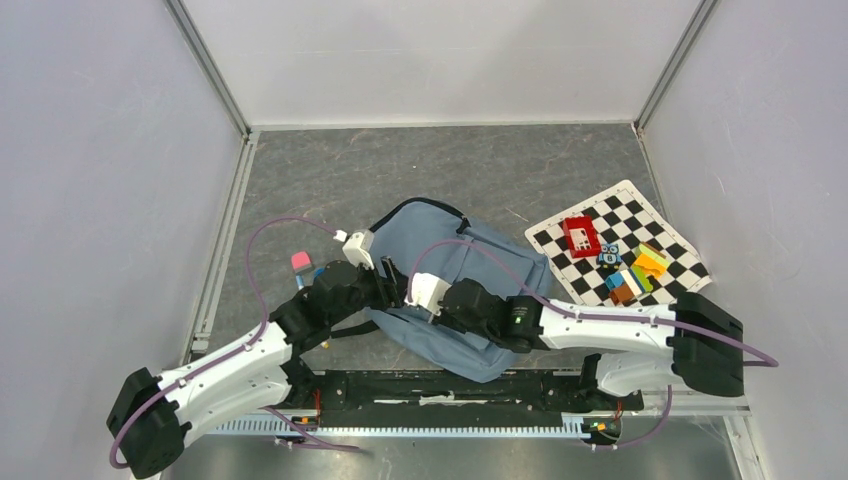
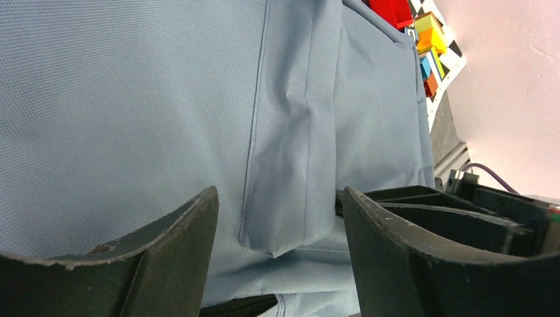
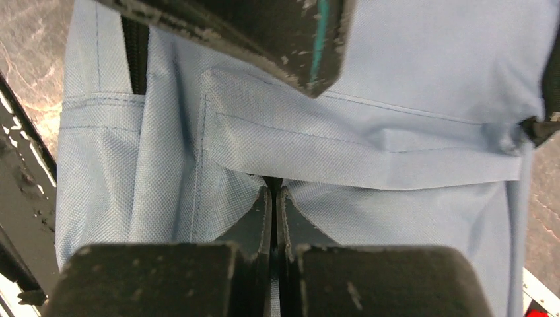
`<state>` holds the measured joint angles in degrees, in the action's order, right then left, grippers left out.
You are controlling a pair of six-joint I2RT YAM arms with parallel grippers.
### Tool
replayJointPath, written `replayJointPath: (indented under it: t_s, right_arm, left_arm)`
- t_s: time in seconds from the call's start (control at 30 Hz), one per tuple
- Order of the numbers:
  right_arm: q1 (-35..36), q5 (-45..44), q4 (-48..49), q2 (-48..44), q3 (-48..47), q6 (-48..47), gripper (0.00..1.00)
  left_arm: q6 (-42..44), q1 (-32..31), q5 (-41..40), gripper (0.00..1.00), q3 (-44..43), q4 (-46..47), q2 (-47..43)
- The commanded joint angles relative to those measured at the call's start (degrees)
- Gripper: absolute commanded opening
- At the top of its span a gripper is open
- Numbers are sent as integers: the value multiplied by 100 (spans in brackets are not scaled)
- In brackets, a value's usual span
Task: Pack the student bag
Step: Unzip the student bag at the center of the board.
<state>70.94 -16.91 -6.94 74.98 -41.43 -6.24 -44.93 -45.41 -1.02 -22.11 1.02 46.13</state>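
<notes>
The right gripper (image 3: 273, 198) is clenched tight, its tips tucked under the pocket flap of the student bag (image 1: 440, 225). I cannot tell whether it pinches a zipper pull. The left gripper (image 2: 279, 198) is spread wide astride a fabric fold. The bag lies mid-table by the near edge and looks closed. The toy blocks (image 1: 635, 275) sit unpacked on the checkered mat (image 1: 620, 205) by the right edge.

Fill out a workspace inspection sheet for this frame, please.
Surface: dark mottled table.
Job's things: student bag lying mid-table, pocket flap showing.
Clutter: checkered mat with coloured blocks, right; pink-topped item, left of bag.
Grippers: left pincer open, straddling a fabric fold; right pincer shut, tips under pocket flap, any pinch hidden.
Cables: purple cable looping along each arm.
Surroundings: pale enclosure walls.
</notes>
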Motion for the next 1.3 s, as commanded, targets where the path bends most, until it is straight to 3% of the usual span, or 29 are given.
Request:
replayJointPath:
  t_s: [0.0,0.33,0.47,0.7,0.87,0.97,1.1,1.13,1.27]
  right_arm:
    - [17,-677,186,-475,-159,128,0]
    - [17,-775,-197,-422,-763,318,0]
    - [15,-630,-229,-296,-823,325,7]
    - [13,-414,-230,-122,-922,343,22]
    - [13,-321,-261,23,-1005,378,23]
    - [10,-285,-281,106,-1016,386,7]
    - [8,-167,-366,178,-1043,436,6]
    - [8,-166,-365,189,-1027,448,1]
    - [9,-592,-403,165,-1104,525,0]
  left_arm:
    - [331,-26,75,74,2,336,-70]
    - [919,-159,706,81,238,914,-38]
    - [960,-170,813,77,342,1039,35]
    - [880,-205,847,53,462,1473,418]
    - [869,-290,835,33,469,1650,505]
    - [858,-352,756,27,521,1708,417]
    - [818,-380,660,15,609,1735,254]
    - [819,-381,635,13,626,1735,199]
    - [730,-390,357,6,681,1515,1]
